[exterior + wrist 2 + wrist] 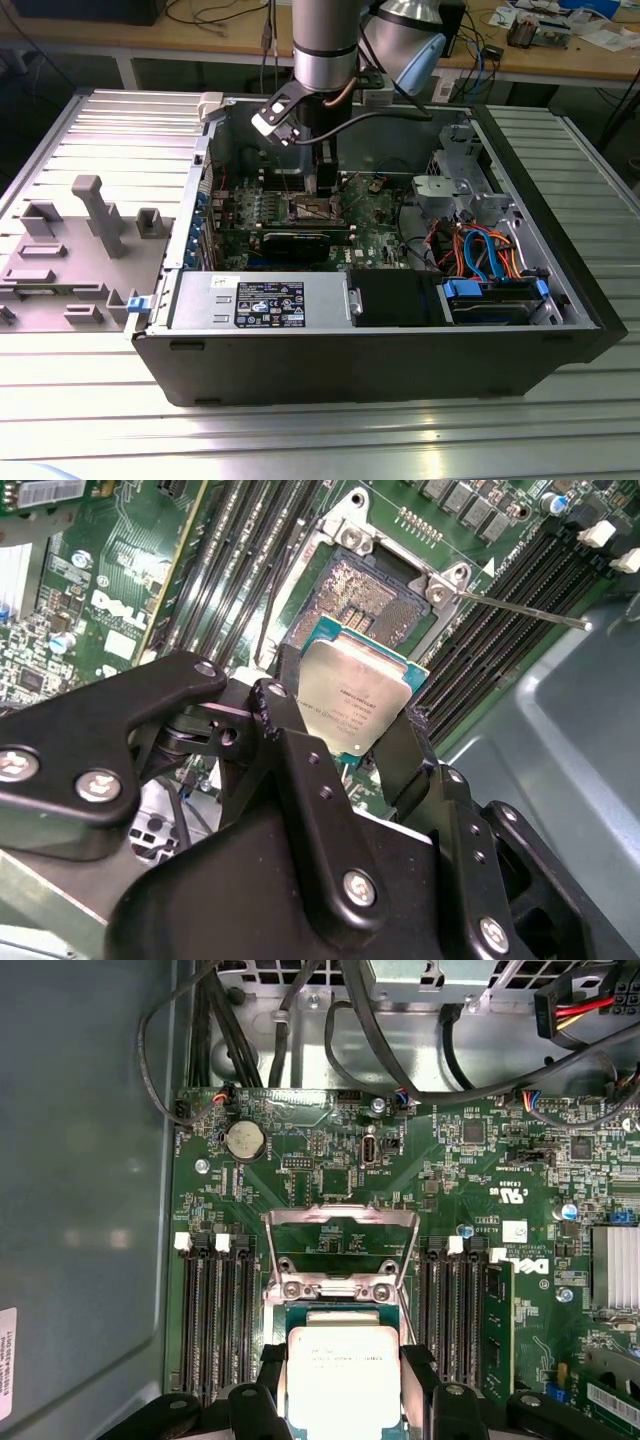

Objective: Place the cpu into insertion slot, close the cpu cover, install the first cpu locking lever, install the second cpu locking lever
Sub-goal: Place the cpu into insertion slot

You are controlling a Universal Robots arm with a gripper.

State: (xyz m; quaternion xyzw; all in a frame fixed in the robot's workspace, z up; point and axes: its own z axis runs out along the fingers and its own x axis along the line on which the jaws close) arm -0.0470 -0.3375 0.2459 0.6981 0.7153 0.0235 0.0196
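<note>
My gripper [340, 720] is shut on the cpu [355, 695], its black fingers [285, 715] pressing two opposite edges of the chip. The silver-grey top faces the cameras. The chip hangs tilted just above the insertion slot [365, 595], whose dark pin field lies bare inside its silvery rim. In the first wrist view the cpu [343, 1365] hides most of the socket, and the cpu cover [340, 1222] stands flipped open beyond it. A thin locking lever [520, 610] sticks out free beside the socket. In the exterior view the gripper [325, 188] reaches down into the open computer case [380, 350].
Long black memory slots [215, 1310] flank the socket on both sides. A silver power-supply box [260, 300] lies along the case's front wall, with a drive cage and orange and blue cables [480, 250] at the exterior view's right. A grey fixture [90, 215] stands on the table.
</note>
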